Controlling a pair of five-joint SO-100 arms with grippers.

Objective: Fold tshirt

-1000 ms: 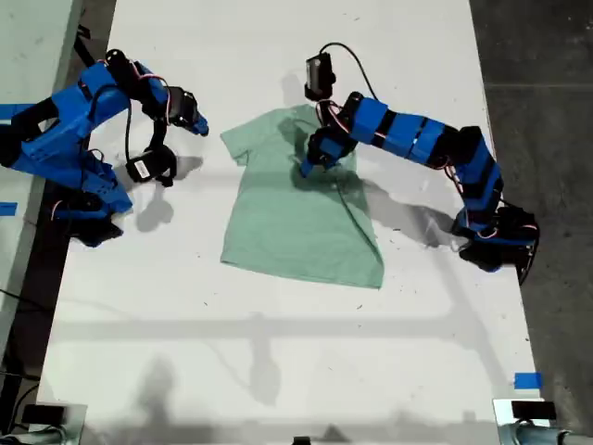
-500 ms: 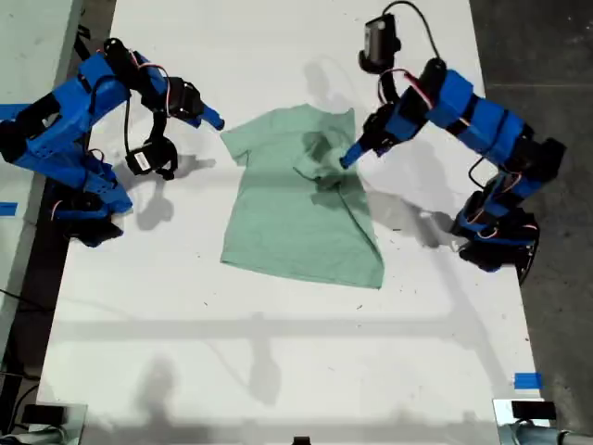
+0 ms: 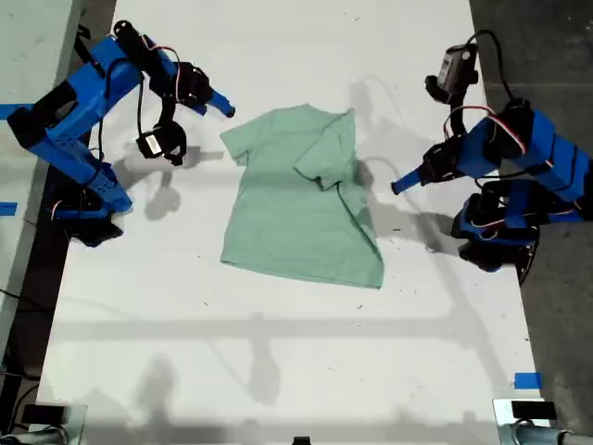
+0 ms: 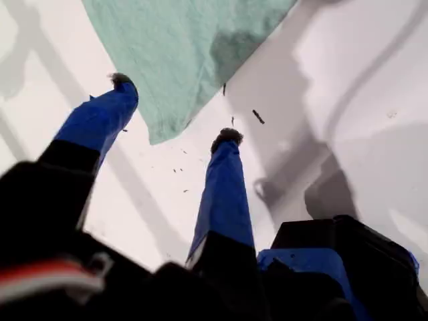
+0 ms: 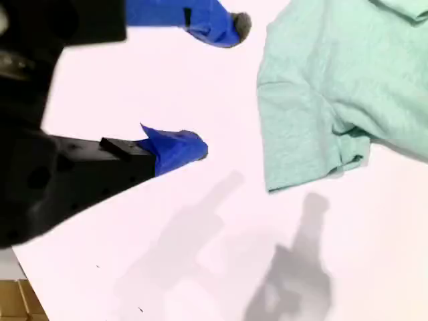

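The pale mint-green tshirt (image 3: 296, 222) lies flat on the white table (image 3: 278, 371), neck toward the far end. Its sleeve on the exterior view's right is folded in over the chest. My first gripper (image 3: 398, 185) hangs open beside the shirt on the exterior view's right, holding nothing; its wrist view shows a corner of the tshirt (image 4: 180, 47) beyond the spread fingers (image 4: 226, 144) of the first gripper (image 4: 174, 110). My second gripper (image 3: 225, 109) is open just off the sleeve on the exterior view's left. That hemmed sleeve (image 5: 307, 134) lies beside the second gripper (image 5: 217, 87).
Dark floor (image 3: 537, 56) borders the table on the exterior view's right, and another pale surface (image 3: 28, 46) stands at its left. A blue tape mark (image 3: 528, 380) sits near the front right corner in the exterior view. Small dark specks (image 4: 257, 117) dot the table.
My first gripper has let go of the folded-in sleeve and drawn back off the shirt toward the exterior view's right. My second gripper has shifted slightly toward the shirt's other sleeve.
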